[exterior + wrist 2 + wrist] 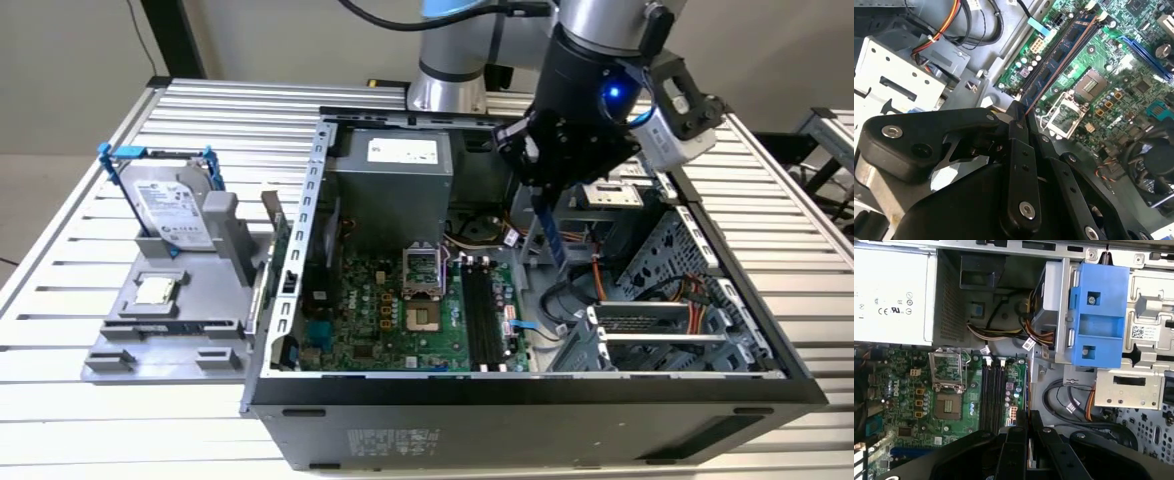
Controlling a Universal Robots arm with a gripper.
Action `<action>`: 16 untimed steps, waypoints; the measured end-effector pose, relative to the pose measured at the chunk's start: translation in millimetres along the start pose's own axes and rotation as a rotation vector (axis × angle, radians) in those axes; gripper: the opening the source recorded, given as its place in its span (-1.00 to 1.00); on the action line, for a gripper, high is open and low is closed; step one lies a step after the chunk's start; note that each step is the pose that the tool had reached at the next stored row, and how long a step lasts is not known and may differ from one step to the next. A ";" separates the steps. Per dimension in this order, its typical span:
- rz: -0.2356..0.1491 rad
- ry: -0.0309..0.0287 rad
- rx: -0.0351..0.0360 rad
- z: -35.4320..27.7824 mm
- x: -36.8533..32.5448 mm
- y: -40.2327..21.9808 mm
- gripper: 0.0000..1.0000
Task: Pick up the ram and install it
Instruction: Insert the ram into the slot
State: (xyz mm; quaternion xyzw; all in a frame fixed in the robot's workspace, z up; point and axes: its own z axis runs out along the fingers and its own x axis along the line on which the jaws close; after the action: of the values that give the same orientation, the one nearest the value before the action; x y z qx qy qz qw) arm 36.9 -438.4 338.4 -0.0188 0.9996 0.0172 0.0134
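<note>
My gripper hangs inside the open computer case, shut on the ram. The ram is a long thin stick that points down from the fingers, above the motherboard's right side in the exterior view. In the first wrist view I see the ram edge-on, as a thin line running out from the gripper's black fingertips. The long black memory slots lie just beside the ram's lower end, which is above the board and not touching it.
A silver hard drive in a blue frame stands on a grey fixture at the exterior view's left. Inside the case are the power supply, the processor socket, cables and a drive cage with a blue bracket.
</note>
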 end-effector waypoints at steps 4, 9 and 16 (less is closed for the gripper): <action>0.014 -0.0004 0.0016 7.3 1.3 -0.2 -1.00; 0.022 -0.0006 0.0046 16.1 3.0 -0.4 -1.00; 0.027 -0.0008 0.0051 28.4 5.4 -0.7 -1.00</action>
State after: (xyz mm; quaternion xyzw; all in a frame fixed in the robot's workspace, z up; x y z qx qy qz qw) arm 32.2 -438.3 309.8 -0.0051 0.9998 0.0149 0.0136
